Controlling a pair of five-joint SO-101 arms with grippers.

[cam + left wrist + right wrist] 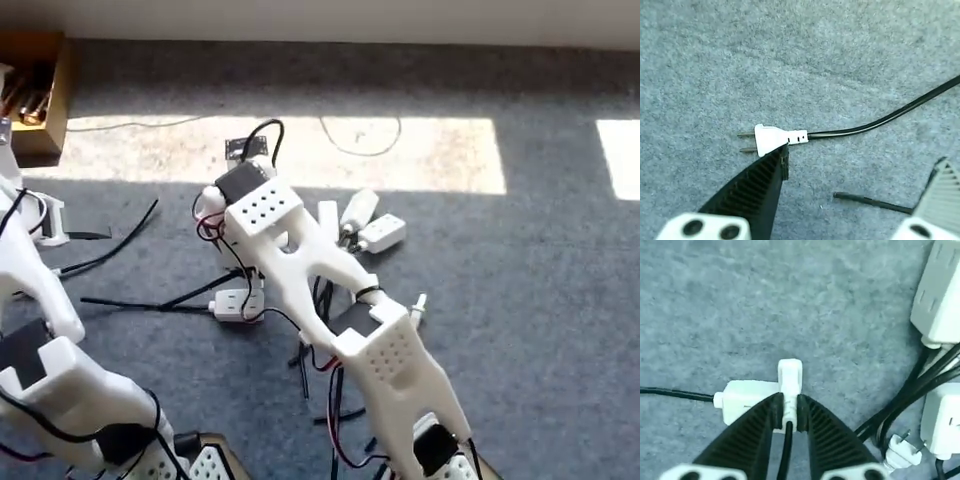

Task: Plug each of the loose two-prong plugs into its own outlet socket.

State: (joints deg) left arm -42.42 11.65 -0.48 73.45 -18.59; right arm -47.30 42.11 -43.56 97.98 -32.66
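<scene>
My right gripper [788,411] is shut on a white two-prong plug [789,374], whose tip rests against a white outlet socket [742,399] on a black cord. I cannot tell whether the prongs are inside. In the high view this gripper [213,212] is at the middle left of the carpet. Another loose plug [900,449] lies beside two more sockets [939,297]. My left gripper [862,160] is open just above the carpet, one black finger [762,182] partly hiding a white plug [772,139] that lies flat with its black cord. In the high view it [48,222] is at the far left.
White sockets [370,222] cluster beyond the right arm, and another [237,303] lies under it among tangled black cords. A small plug [418,306] lies to its right. A wooden box [40,95] stands at the back left. A thin black cable [870,202] crosses the carpet.
</scene>
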